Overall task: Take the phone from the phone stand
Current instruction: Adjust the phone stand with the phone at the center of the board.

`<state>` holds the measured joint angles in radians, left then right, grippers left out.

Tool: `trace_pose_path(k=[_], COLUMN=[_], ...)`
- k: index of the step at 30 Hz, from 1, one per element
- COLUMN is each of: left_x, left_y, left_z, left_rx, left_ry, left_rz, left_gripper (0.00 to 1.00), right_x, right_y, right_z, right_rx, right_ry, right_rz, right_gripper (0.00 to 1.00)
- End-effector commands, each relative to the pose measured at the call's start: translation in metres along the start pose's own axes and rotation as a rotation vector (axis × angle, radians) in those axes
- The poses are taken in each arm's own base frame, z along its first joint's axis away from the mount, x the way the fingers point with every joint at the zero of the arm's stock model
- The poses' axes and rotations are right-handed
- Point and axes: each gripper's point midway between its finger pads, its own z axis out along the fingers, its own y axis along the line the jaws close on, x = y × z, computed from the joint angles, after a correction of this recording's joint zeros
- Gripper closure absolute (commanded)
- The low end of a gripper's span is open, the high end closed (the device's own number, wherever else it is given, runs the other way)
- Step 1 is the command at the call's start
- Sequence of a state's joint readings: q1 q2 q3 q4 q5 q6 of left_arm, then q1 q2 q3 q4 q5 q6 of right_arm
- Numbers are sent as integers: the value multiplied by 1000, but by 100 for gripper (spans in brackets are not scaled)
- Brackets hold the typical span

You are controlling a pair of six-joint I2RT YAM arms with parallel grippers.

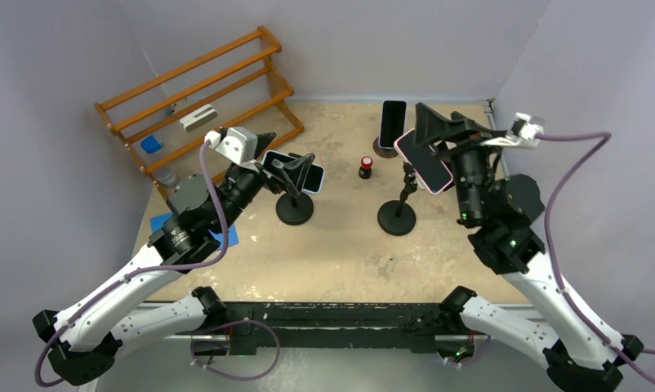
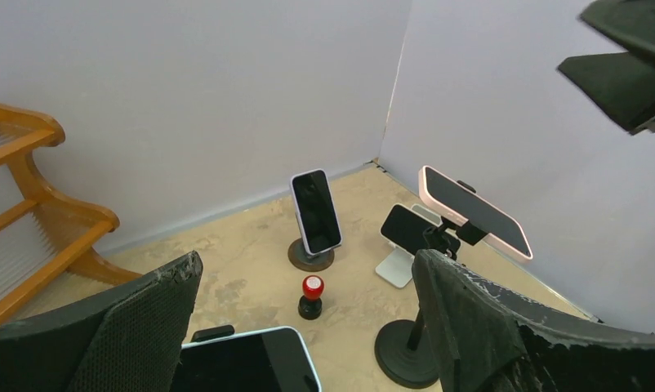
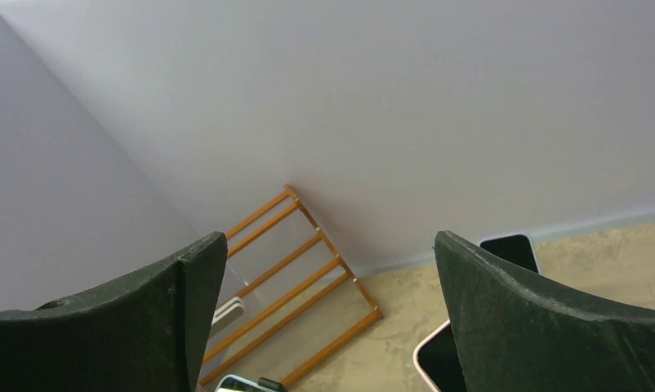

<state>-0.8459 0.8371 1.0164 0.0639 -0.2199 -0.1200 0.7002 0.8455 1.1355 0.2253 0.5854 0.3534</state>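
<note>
A blue-edged phone [image 1: 314,176] lies tilted on a black stand [image 1: 295,211] left of centre. My left gripper [image 1: 295,167] is open above that phone [image 2: 247,359], and I see no contact. A pink-edged phone [image 1: 422,163] sits clamped on a second black stand [image 1: 396,219]. My right gripper [image 1: 438,131] hangs open well above it. In the right wrist view only a corner of the pink phone [image 3: 433,363] shows, beside the right finger [image 3: 536,327]. A third phone [image 1: 392,121] stands upright on a round base at the back.
A red-capped black stamp [image 1: 365,167] stands between the two stands. A wooden rack [image 1: 202,94] holding a white object [image 1: 198,118] fills the back left. A dark phone on a white stand [image 2: 407,231] sits by the right wall. Blue paper [image 1: 226,237] lies under my left arm.
</note>
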Motion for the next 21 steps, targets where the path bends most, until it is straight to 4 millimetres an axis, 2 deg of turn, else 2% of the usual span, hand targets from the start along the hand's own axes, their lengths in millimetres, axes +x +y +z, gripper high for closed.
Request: trace_pose_path(k=[1,4,10,14,21], left_x=[-16,-11,-6,-8,-11], left_y=[-2,-1,-3,6,0], left_z=[1,4,7,7,3], left_rx=[1,-4,-1,-55,-14], left_ry=[-49,-35,-32,-48,-56], left_rz=[-18,-7,-12,-35,-30], left_gripper=[0,0,0,0,1], right_x=[-42,-42,-29,-23,-23], right_y=[6,-2,-10,-3,6], right_z=[-16,-14,-9,-12,-33], right_rx=[-63,-12,35,-16,-145], right_ry=[-135,-132,-76,-33,-26], right_rz=[28,9,-52,-93,-115], right_gripper=[1,1,1,1,1])
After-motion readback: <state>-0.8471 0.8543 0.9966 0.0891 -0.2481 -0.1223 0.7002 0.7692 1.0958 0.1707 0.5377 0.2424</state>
